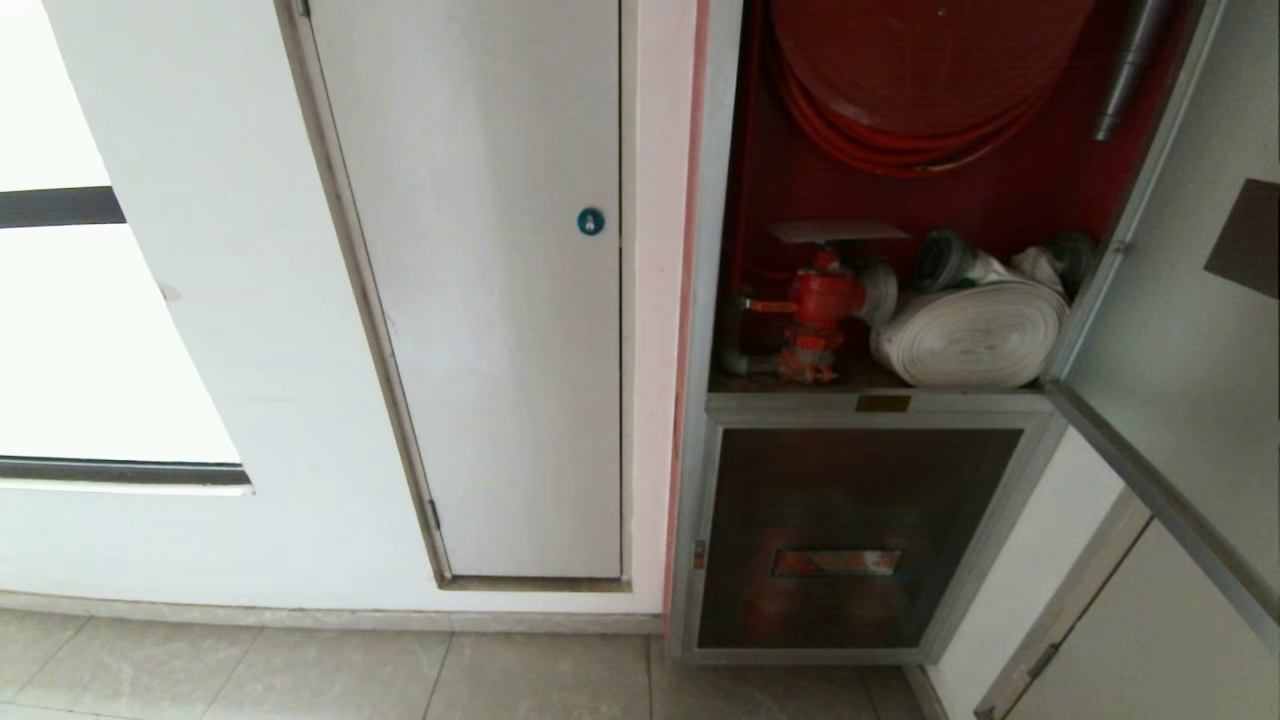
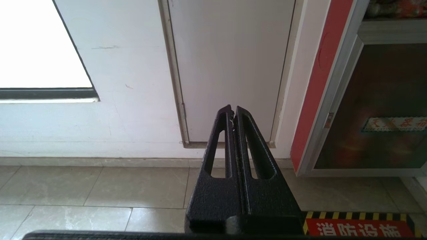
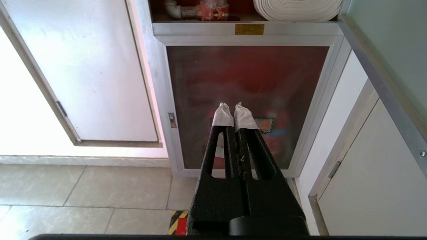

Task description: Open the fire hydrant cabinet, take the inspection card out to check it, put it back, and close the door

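The cabinet stood with its upper door swung out to the right, the frosted pane angled toward the camera. Inside, a red hose reel hung at the top; below it a red valve sat on the left of the shelf and a rolled white hose lay on the right, touching the door's frame side. A flat pale sheet rested just above the valve — whether it was the card could not be told. The lower dark glass panel was closed. Left of the cabinet was a plain white door with a small blue lock. Neither arm showed in the head view. The left gripper hung low over the tiled floor, facing the white door, its fingers pressed together and empty. The right gripper faced the lower panel, its tape-wrapped fingers likewise closed on nothing.
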### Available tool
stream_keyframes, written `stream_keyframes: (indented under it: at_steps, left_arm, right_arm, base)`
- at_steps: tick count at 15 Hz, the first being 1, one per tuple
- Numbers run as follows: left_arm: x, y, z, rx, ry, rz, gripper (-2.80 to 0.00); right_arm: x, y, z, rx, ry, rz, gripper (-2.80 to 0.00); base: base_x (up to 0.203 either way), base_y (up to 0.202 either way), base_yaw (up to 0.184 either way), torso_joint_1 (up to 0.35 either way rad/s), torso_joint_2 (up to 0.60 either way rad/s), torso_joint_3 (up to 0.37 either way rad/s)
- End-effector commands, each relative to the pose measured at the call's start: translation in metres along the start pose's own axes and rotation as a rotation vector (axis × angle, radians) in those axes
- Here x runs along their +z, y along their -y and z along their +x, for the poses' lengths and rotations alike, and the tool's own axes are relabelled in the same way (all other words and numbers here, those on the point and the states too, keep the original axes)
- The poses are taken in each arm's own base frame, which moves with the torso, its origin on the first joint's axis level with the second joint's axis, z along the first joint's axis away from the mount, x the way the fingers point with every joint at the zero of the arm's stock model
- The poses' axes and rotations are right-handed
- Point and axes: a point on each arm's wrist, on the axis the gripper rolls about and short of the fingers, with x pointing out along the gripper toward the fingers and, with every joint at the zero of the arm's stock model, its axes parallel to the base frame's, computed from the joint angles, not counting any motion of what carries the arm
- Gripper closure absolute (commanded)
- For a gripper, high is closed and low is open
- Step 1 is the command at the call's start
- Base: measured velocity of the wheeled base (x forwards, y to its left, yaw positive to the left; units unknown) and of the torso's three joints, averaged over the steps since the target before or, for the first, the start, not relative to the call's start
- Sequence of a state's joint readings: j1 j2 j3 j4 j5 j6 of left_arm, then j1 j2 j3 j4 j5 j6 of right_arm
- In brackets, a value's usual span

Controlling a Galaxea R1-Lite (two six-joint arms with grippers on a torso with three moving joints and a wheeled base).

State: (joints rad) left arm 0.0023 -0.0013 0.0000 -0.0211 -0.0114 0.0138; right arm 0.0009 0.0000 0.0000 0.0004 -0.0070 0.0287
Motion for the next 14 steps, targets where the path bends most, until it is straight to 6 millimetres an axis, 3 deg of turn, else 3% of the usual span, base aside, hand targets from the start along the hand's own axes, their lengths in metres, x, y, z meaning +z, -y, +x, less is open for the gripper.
stream_keyframes:
  at_steps: [1,10,14]
  left_arm:
    - [-0.002,0.000,0.001,0.000,-0.007,0.000,0.00]
    - [-0.002,0.000,0.001,0.001,-0.007,0.000,0.00]
    - [-0.002,0.000,0.001,0.000,-0.007,0.000,0.00]
  right_arm:
    - [0.000,0.000,0.000,0.000,0.001,0.000,0.00]
    - [0.003,0.000,-0.001,-0.001,0.008,0.000,0.00]
    - [0.026,-0.001,-0.008,0.002,0.079,0.001,0.00]
  base:
    - [0.000,0.000,0.000,0.000,0.00,0.000]
    - [0.000,0.000,0.000,0.000,0.00,0.000]
    - [0.000,0.000,0.000,0.000,0.00,0.000]
